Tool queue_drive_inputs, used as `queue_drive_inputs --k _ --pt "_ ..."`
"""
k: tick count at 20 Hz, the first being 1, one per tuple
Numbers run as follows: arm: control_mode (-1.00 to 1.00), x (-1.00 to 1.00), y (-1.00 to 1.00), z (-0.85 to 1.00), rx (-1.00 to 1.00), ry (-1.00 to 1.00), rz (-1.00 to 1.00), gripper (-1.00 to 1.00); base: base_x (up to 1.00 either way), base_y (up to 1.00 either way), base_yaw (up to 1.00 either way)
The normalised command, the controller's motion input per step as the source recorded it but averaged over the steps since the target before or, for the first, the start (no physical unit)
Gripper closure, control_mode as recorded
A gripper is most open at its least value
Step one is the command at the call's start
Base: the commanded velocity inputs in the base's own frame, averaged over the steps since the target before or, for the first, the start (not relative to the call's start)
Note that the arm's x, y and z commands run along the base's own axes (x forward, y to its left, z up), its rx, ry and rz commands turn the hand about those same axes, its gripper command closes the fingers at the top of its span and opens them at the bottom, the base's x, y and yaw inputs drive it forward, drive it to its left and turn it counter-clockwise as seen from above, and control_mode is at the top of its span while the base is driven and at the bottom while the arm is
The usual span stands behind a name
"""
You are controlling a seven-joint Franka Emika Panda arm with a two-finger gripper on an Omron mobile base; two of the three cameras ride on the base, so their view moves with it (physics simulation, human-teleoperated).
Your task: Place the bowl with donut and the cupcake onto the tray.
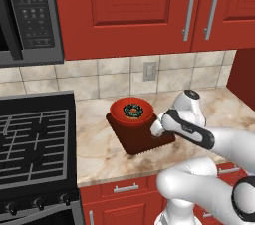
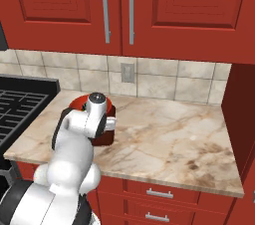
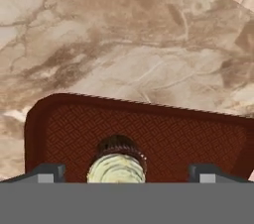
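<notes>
Cupcake (image 3: 117, 163) sits on tray (image 3: 149, 129) between wide-open gripper (image 3: 126, 172) tips; bowl (image 1: 132, 113) with donut (image 1: 133, 110) on tray's far end; stove (image 1: 30, 144) to the left.

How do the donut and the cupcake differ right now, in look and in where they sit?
The donut is a dark ring with greenish flecks; the cupcake has a pale top and a dark brown wrapper. The donut lies in the red-orange bowl; the cupcake sits directly on the tray, between the open tool's fingertips. Both are on the tray.
</notes>
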Motion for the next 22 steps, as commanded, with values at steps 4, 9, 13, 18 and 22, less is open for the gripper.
queue_drive_inputs --k 4,9,13,18,22 --pt "-1.0 -0.68 -0.07 0.38 0.0 -0.07 0.0 -1.0 0.0 0.0 0.0" --pt "-1.0 -0.71 0.0 0.44 0.0 -0.07 -0.02 -1.0 0.0 0.0 0.0" --pt "-1.0 -0.69 -0.04 0.56 0.0 -0.06 -0.01 -1.0 0.0 0.0 0.0" --pt "-1.0 -0.52 -0.04 0.59 0.0 -0.02 -0.04 -1.0 0.0 0.0 0.0" --pt "-1.0 -0.45 -0.06 0.51 0.0 -0.01 -0.05 -1.0 0.0 0.0 0.0"
